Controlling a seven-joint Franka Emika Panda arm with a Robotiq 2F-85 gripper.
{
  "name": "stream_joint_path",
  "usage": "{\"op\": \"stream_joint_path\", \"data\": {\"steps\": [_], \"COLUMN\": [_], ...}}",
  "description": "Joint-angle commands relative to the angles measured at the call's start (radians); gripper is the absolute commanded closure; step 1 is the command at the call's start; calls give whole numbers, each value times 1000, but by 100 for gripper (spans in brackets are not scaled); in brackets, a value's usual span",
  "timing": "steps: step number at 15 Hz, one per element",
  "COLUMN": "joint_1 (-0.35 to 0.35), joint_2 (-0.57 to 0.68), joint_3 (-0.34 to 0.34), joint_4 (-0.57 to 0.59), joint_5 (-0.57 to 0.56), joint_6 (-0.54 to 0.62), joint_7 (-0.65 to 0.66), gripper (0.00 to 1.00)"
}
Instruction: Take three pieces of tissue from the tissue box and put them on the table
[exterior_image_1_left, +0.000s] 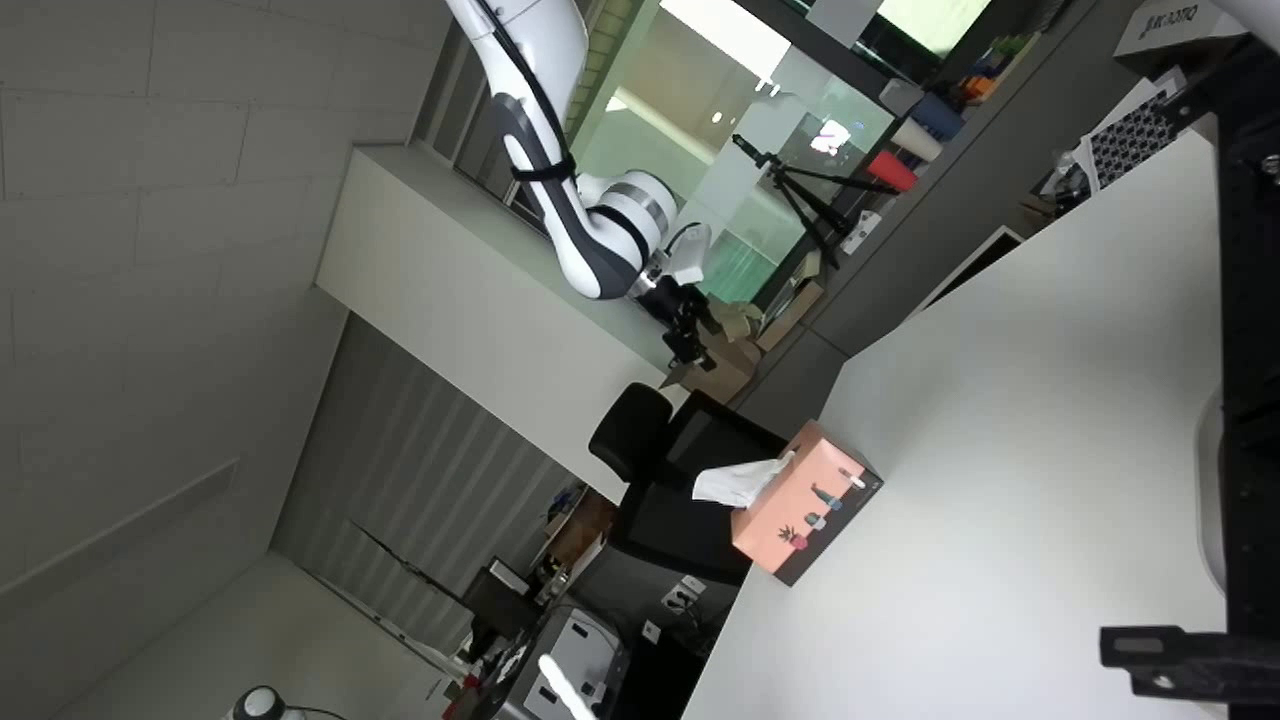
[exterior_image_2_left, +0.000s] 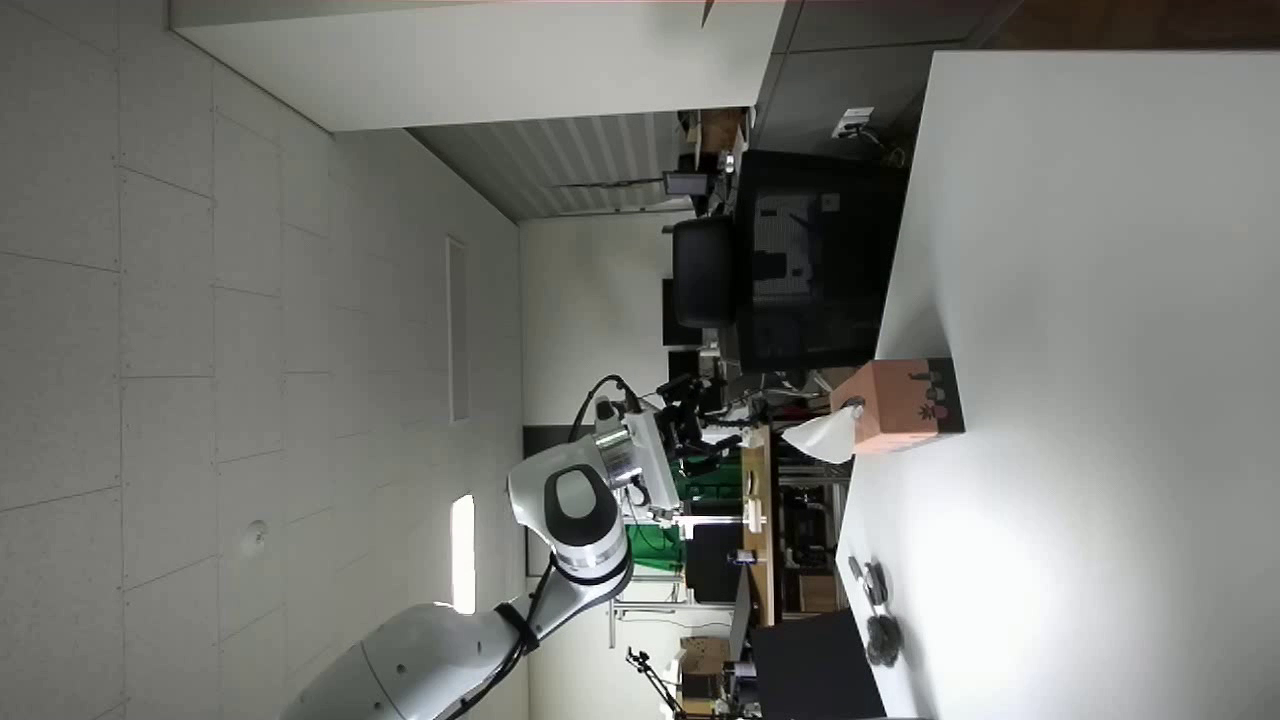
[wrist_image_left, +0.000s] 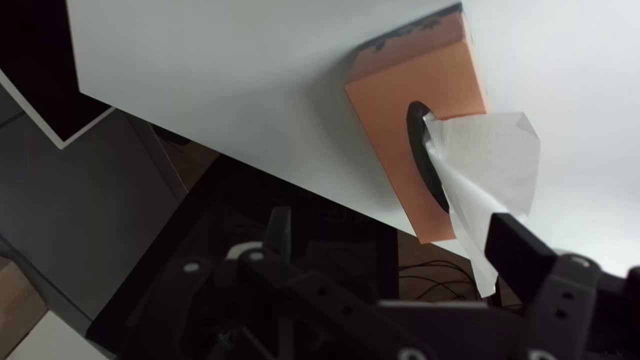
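Protruding from the oval slot (wrist_image_left: 424, 157) of the tissue box (exterior_image_1_left: 805, 505), the white tissue (wrist_image_left: 487, 160) is the piece I would draw first of the three asked for. I expect it to be almost weightless, limp and easily torn; a pinch across its gathered folds, just clear of the slot, seems safer to me than one on the thin loose corner. The tissue box stands upright on the white table (exterior_image_2_left: 1100, 300), close to the edge; it is probably light, so I would pull gently and straight up, lest it lift or slide. Beyond it, my gripper (wrist_image_left: 390, 227) has its fingers (wrist_image_left: 517, 250) spread wide, holding nothing. In the wrist view one finger crosses in front of the tissue, which could pass for contact; both exterior views correct this, showing the gripper above the tissue and apart from it. The wrist view, in turn, gives me most of the slot's outline, whereas in both exterior views only a small dark part of it shows beside the tissue. What the box holds beneath is hidden in every view. Outermost, a black chair (exterior_image_2_left: 820, 265) stands past the table's edge, and an exterior view adds small dark objects (exterior_image_2_left: 883, 640) lying on the table, absent from the wrist view.
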Motion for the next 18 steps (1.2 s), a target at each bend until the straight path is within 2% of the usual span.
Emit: {"op": "stream_joint_path", "data": {"steps": [1, 3, 5, 7, 12, 18], "joint_1": [-61, -52, -15, 14, 111, 213], "joint_2": [100, 126, 161, 204, 290, 392], "joint_3": [116, 140, 125, 112, 40, -70], "joint_4": [101, 96, 90, 106, 160, 268], "joint_5": [107, 119, 84, 55, -2, -59], "joint_6": [22, 95, 192, 236, 241, 242], "joint_7": [-23, 15, 64, 103, 215, 286], "gripper": [0, 0, 0, 0, 0, 0]}}
